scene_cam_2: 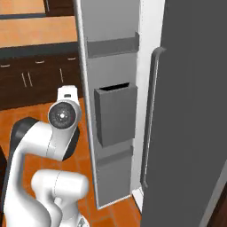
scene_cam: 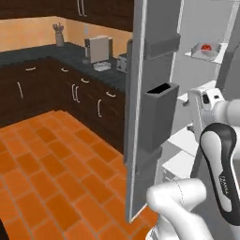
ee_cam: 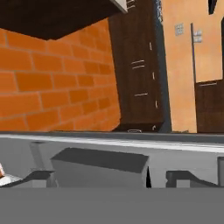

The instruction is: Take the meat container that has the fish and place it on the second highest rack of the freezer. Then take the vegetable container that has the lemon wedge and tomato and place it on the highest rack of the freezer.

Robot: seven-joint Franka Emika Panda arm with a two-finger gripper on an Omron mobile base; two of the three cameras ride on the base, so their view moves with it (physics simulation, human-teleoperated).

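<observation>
Two doors: you see the freezer (scene_cam: 154,93) with its left door swung wide open, edge toward you, and the other door (scene_cam_2: 190,111) shut, its long vertical bar handle facing you in the right base view.
Door bins: three grey bins on the open door's inner face, a shallow one high up, a deeper open-topped one (scene_cam: 159,112) in the middle, one more below.
Room: orange tiled floor (scene_cam: 47,173), dark brown cabinets (scene_cam: 56,93) under a dark worktop (scene_cam: 70,54), orange wall behind.
Worktop items: one utensil holder (scene_cam: 59,35) far back, one boxy grey appliance (scene_cam: 97,49), one smaller metal appliance beside the door edge.
Shelves: several white shelves inside the freezer, stepping down behind the arm.
Vegetable container: one grey tray (scene_cam: 206,50) with a red tomato sits on an upper shelf (scene_cam: 194,55); you cannot tell from here which rack it is.
Arm: the white arm (scene_cam: 220,154) rises beside the open door, elbow bent, forearm held outside the freezer.
Jaws: the hand view looks sideways past the door bin at floor and cabinets; you cannot tell whether they are released or clenched.
</observation>
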